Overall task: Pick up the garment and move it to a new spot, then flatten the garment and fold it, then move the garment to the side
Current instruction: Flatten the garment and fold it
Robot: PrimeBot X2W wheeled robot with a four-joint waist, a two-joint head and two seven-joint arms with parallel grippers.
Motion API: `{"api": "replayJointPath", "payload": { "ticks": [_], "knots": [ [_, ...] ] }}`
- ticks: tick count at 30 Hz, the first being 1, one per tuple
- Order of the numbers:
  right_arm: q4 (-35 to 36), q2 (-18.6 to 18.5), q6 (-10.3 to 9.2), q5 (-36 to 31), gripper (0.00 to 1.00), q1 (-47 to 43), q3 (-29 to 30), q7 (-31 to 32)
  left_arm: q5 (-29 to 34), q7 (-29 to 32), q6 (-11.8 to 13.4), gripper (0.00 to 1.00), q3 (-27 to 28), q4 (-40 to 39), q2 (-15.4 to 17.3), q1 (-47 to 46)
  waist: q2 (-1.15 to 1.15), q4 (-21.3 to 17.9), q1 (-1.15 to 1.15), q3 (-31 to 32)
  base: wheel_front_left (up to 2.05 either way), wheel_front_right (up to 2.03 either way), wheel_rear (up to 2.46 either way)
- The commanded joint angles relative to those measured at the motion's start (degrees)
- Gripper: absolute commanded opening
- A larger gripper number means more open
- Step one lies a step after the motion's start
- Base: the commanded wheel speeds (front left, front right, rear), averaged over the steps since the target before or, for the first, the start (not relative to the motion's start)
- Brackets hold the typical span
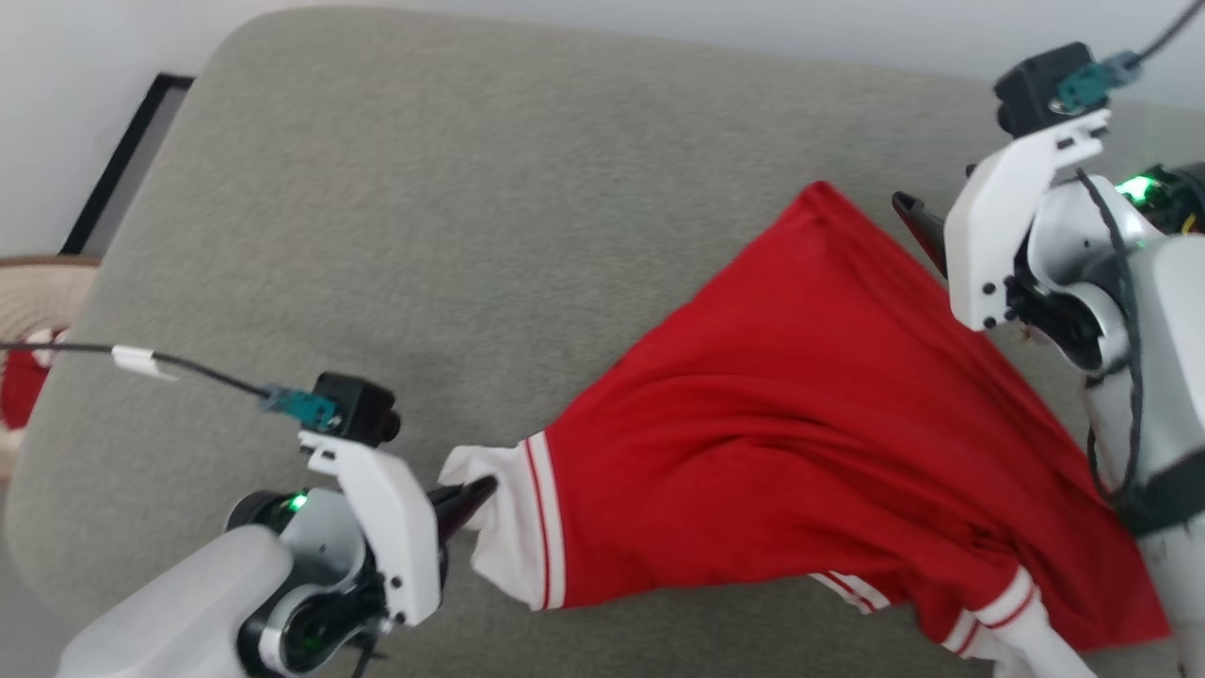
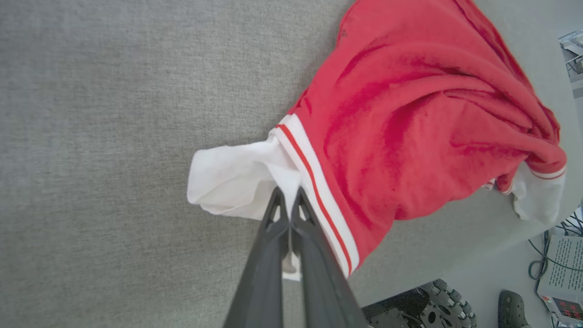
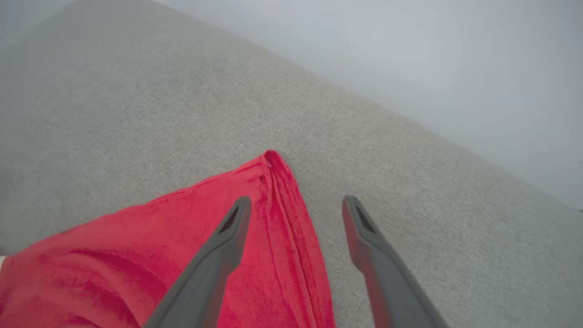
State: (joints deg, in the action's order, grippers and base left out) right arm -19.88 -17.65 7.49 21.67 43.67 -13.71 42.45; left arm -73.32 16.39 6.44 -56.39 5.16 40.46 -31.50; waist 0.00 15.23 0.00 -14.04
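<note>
Now, on the grey fabric surface (image 1: pixel 377 235), toward its right and near side: the garment (image 1: pixel 800 424), red body spread in a rough triangle and rumpled in places. At its left end, a white sleeve (image 2: pixel 232 177) with red-and-white stripes at the seam, pinched in the left gripper (image 2: pixel 288 200), dark fingers pressed together on the cloth. At the far right, the red corner (image 3: pixel 272 157) of the garment, flat on the surface and pointing away. Just over that corner, the right gripper (image 3: pixel 297 201), spread wide and holding nothing, one finger above the red cloth, the other above bare grey fabric beside the hem. Toward the near right, the second white sleeve (image 1: pixel 1012 603), bunched close to the edge of the surface. Beyond the far left corner of the surface, a black frame (image 1: pixel 122 160) against the white wall (image 1: pixel 56 113).
</note>
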Motion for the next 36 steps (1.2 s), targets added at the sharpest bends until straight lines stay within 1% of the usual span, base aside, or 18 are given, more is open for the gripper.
{"api": "replayJointPath", "payload": {
  "ticks": [1, 6, 9, 10, 14, 17, 20, 21, 23, 27, 32, 36],
  "knots": [
    [-3.63, -0.40, 0.00, -0.10, 1.00, 2.47, -0.89, -1.03, 1.12, 0.18, -0.69, 0.00, -0.12, 0.54, -1.00, -1.53, 0.00, 2.47, 0.00, -1.62, 0.00, 0.00, 0.00],
    [-15.54, -1.35, 0.00, 1.12, 1.00, 7.86, -4.63, -1.40, 1.62, 0.24, -2.54, 0.00, -0.67, 2.36, -4.17, -3.96, 0.00, 5.83, 0.00, -3.54, 0.00, 0.00, 0.00],
    [-21.55, -2.14, -0.01, 2.26, 1.00, 9.97, -7.36, -1.14, 1.91, 0.40, -3.71, 0.00, -1.07, 3.79, -5.99, -5.17, 0.00, 7.48, 0.00, -4.60, 0.00, 0.00, 0.00],
    [-21.55, -2.14, -0.01, 2.26, 1.00, 9.97, -7.36, -1.14, 1.91, 0.40, -3.71, 0.00, -1.07, 3.79, -5.99, -5.17, 0.00, 7.48, 0.00, -4.60, 0.00, 0.00, 0.00],
    [-27.90, -3.24, -0.01, 3.61, 1.00, 11.96, -11.87, -0.21, 2.15, 0.31, -5.32, 0.00, -1.40, 5.73, -8.14, -6.62, 0.00, 9.20, 0.00, -5.82, 0.00, 0.00, 0.00],
    [-32.51, -3.29, -0.01, 5.70, 1.00, 11.05, -15.22, 0.81, 2.24, 0.05, -6.23, 0.00, -1.48, 7.25, -9.22, -7.32, 0.00, 9.70, 0.00, -6.36, 0.00, 0.00, 0.00],
    [-37.31, -2.96, 0.01, 8.55, 1.00, 8.83, -18.30, 4.78, 1.89, -0.20, -7.01, 0.00, -1.43, 8.70, -9.85, -7.60, 0.00, 9.76, 0.00, -6.59, 0.00, 0.00, 0.00],
    [-38.27, -3.19, 0.02, 9.31, 0.02, 8.65, -18.92, 5.67, 1.86, -0.16, -7.11, 0.00, -1.43, 9.14, -9.99, -7.71, 0.00, 9.69, 0.00, -6.64, 0.00, 0.00, 0.00],
    [-38.73, -3.94, 0.01, 10.43, 0.00, 9.71, -19.88, 5.02, 1.71, -0.18, -7.58, 0.00, -1.37, 10.00, -10.19, -7.87, 0.00, 9.50, 0.00, -6.59, 0.00, 0.00, 0.00],
    [-37.27, -5.46, -0.03, 12.22, 0.00, 13.43, -21.24, 2.49, 1.30, 0.47, -8.05, 0.00, -0.78, 11.26, -8.84, -8.67, 0.00, 8.13, 0.00, -5.69, 0.00, 0.00, 0.00],
    [-32.59, -7.11, -0.06, 15.03, 0.00, 17.87, -23.08, -0.82, 2.01, 2.75, -7.36, 0.00, 0.11, 11.15, -5.49, -11.32, 0.00, 5.36, 0.00, -3.99, 0.00, 0.00, 0.00],
    [-28.89, -8.66, -0.01, 17.18, 0.00, 19.14, -24.71, -2.98, 2.85, 5.74, -7.04, 0.00, 0.95, 11.10, -2.16, -15.25, 0.00, 2.58, 0.00, -2.53, 0.00, 0.00, 0.00]
  ]
}}
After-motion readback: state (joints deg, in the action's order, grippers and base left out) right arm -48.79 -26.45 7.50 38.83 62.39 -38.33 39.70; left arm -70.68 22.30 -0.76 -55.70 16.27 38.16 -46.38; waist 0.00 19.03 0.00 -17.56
